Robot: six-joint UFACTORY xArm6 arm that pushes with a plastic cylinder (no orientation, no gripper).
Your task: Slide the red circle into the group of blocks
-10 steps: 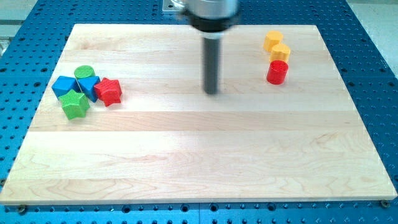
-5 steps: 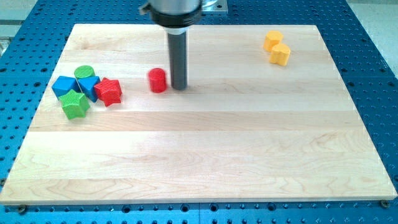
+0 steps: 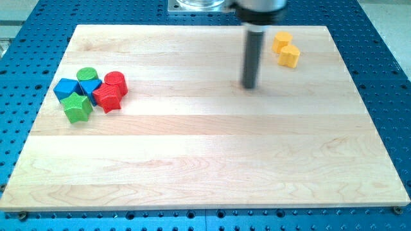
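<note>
Now red circle (image 3: 116, 82) partly hides red star (image 3: 107, 97)

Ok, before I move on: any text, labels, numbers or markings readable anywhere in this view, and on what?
None readable.
The wooden board is bare of print.
The red circle, the other coloured blocks and the yellow blocks carry no marks.
My tip and the blue perforated table show none.
</note>
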